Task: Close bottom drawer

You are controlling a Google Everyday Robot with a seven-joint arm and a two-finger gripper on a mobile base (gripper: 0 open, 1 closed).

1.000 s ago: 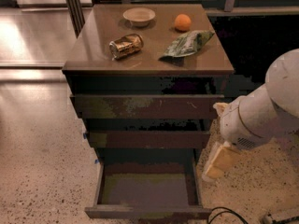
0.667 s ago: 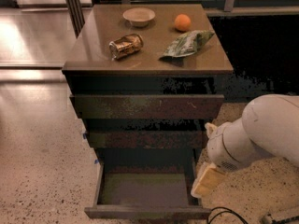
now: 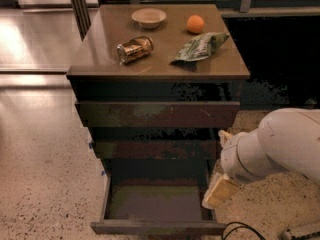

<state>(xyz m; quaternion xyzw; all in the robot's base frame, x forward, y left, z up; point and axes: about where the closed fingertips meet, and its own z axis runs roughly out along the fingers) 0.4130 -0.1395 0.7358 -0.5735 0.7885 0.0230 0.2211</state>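
while the bottom drawer (image 3: 156,203) stands pulled out at the foot of the cabinet (image 3: 102,34), its greyish floor showing, the middle drawer (image 3: 155,149) and top drawer (image 3: 157,114) sit further in. the gripper (image 3: 214,198) hangs at the cabinet's lower right, just beside the open drawer's right wall; it is fully open. on the cabinet's top lie a pale bowl (image 3: 149,17), an orange (image 3: 195,24), a crushed can (image 3: 134,49) and a green snack bag (image 3: 201,46).

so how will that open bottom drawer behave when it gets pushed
Probably slides straight in: the bottom drawer looks rigid and boxy. Likely light, since its floor shows nothing inside. The gripper sits by its side wall, so an off-centre push might skew it.
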